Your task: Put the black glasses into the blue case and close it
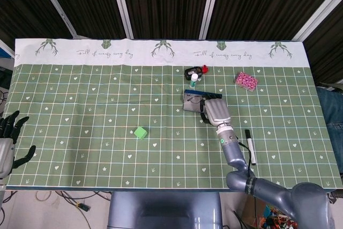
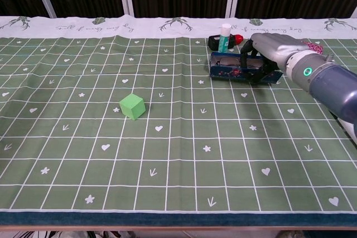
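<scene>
Right hand [image 1: 215, 111] rests on the blue case [image 2: 227, 66] at far desk centre-right, fingers curled over its near edge; black glasses [image 2: 245, 61] lie inside. A bottle [image 2: 225, 35] stands just behind, pink beads [image 1: 246, 81] and a marker [image 1: 250, 146] lie nearby, and a green cube [image 2: 133, 106] sits well apart. Left hand [image 1: 7, 142] hangs at the desk's left edge, fingers spread and holding nothing.

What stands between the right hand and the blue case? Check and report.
Nothing visible does. The right hand is already at the blue case, fingers curled over its right end. The small bottle stands behind the case, out of the way. The glasses lie inside.
</scene>
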Controlling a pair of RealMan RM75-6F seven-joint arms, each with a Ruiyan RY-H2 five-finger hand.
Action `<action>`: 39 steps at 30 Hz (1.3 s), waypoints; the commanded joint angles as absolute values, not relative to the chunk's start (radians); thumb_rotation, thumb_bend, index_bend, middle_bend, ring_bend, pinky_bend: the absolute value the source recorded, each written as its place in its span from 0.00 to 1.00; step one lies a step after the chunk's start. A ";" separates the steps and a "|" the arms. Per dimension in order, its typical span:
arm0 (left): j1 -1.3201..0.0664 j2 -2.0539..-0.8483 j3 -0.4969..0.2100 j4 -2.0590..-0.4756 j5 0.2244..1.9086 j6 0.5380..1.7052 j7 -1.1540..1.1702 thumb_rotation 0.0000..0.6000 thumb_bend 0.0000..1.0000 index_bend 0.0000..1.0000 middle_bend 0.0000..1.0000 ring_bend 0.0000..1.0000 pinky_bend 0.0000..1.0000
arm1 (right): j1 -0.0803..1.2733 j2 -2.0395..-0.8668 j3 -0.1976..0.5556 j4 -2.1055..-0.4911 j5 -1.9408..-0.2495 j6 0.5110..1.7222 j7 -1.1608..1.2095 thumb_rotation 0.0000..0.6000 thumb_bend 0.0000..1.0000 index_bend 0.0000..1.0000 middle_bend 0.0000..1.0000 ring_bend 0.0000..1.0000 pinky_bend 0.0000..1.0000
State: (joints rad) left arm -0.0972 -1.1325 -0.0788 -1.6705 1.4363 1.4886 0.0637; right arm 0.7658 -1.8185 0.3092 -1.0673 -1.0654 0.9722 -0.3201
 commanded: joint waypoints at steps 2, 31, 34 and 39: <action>-0.096 -1.133 -0.078 -1.671 1.438 1.490 0.066 1.00 0.31 0.13 0.00 0.00 0.00 | 0.722 -1.724 0.285 -1.244 -1.061 1.011 -0.390 1.00 0.53 0.66 0.26 0.27 0.24; -0.096 -1.132 -0.078 -1.672 1.439 1.492 0.063 1.00 0.31 0.13 0.00 0.00 0.00 | 0.844 -1.659 0.325 -1.340 -0.738 0.919 -0.688 1.00 0.53 0.66 0.24 0.24 0.24; -0.096 -1.132 -0.078 -1.671 1.439 1.492 0.061 1.00 0.32 0.13 0.00 0.00 0.00 | 0.868 -1.660 0.336 -1.335 -0.695 0.917 -0.712 1.00 0.53 0.66 0.24 0.24 0.24; -0.097 -1.132 -0.078 -1.671 1.439 1.489 0.062 1.00 0.31 0.13 0.00 0.00 0.00 | 0.898 -1.659 0.337 -1.336 -0.651 0.925 -0.749 1.00 0.53 0.66 0.24 0.24 0.24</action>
